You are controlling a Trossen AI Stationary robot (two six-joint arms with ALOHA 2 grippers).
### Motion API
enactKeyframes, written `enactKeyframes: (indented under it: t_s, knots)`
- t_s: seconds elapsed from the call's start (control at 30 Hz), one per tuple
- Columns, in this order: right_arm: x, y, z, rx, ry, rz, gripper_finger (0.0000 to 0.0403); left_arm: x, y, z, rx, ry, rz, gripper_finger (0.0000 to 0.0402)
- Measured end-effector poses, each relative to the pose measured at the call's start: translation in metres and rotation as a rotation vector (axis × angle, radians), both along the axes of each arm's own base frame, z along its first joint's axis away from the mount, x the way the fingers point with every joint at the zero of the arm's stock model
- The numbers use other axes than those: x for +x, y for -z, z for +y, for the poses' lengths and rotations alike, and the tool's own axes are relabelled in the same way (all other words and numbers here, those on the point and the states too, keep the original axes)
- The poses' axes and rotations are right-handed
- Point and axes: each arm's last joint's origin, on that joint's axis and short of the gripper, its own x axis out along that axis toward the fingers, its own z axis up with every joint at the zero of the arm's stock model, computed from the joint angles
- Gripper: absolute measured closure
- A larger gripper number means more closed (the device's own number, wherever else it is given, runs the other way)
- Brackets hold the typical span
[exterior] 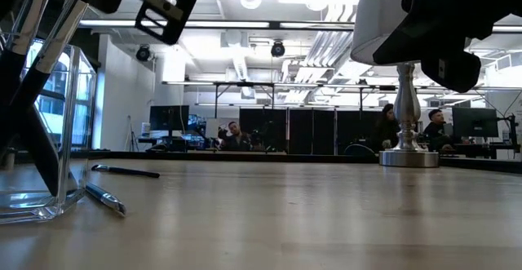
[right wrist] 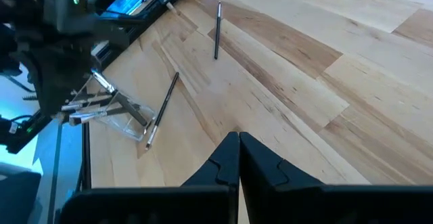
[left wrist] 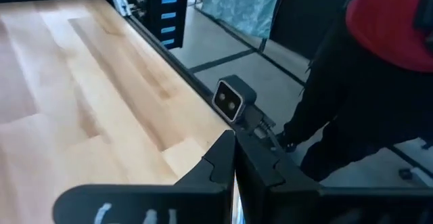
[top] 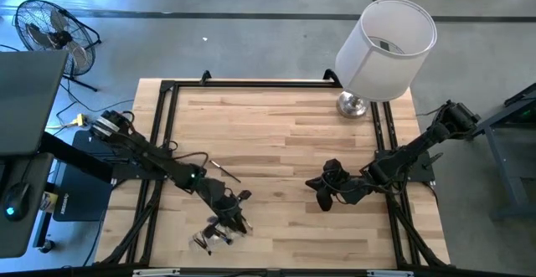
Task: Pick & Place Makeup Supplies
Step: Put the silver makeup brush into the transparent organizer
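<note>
The clear holder [right wrist: 115, 112] sits near the surface's [top: 285, 135] front edge, well away from the lamp [top: 381, 47], with slim brushes [right wrist: 84, 102] leaning in it. The left tool [top: 234, 218] is just above it, closed; whether it pinches a brush I cannot tell. One more thin brush lies just beside the holder on the smooth wood, another farther towards the lamp. The right tool [top: 325, 185] is closed, empty. Risk: the light plastic holder may tip or slide if nudged.
</note>
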Motion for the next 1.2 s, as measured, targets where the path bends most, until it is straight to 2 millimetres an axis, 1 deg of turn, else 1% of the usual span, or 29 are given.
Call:
enactKeyframes:
  t_s: [0.23, 0.3, 0.47, 0.6, 0.77, 0.87, 0.93, 1.0, 1.1, 1.2]
  knots:
    - [0.000, 0.000, 0.000, 0.003, -0.001, -0.004, 0.0403, -0.005, -0.027, 0.013, 0.116, -0.037, 0.012, 0.0392]
    - [0.001, -0.001, 0.000, 0.007, 0.000, -0.010, 0.0403, -0.007, -0.033, 0.022, 0.145, -0.081, 0.042, 0.0392]
    - [0.003, -0.003, -0.002, 0.020, 0.013, -0.033, 0.0403, -0.017, -0.050, 0.058, 0.165, -0.170, 0.099, 0.0392]
    - [0.007, -0.004, -0.008, -0.002, 0.046, -0.048, 0.0403, -0.035, -0.060, 0.089, 0.255, -0.232, 0.132, 0.0392]
    - [0.013, -0.006, -0.018, -0.002, 0.089, -0.065, 0.0403, -0.059, -0.062, 0.126, 0.298, -0.383, 0.231, 0.0392]
    - [0.020, -0.006, -0.024, 0.008, 0.082, -0.084, 0.0403, -0.069, -0.064, 0.138, 0.273, -0.452, 0.272, 0.0392]
    - [0.029, -0.004, -0.027, 0.000, 0.077, -0.075, 0.0403, -0.076, -0.063, 0.141, 0.255, -0.481, 0.329, 0.0392]
    - [0.042, -0.004, -0.028, -0.022, 0.060, -0.047, 0.0403, -0.078, -0.060, 0.141, 0.244, -0.547, 0.384, 0.0392]
    - [0.075, -0.006, -0.028, -0.053, 0.000, 0.009, 0.0403, -0.087, -0.051, 0.140, 0.272, -0.652, 0.530, 0.0392]
    - [0.112, -0.007, -0.029, -0.095, -0.050, 0.121, 0.0403, -0.094, -0.046, 0.137, 0.281, -0.731, 0.625, 0.0392]
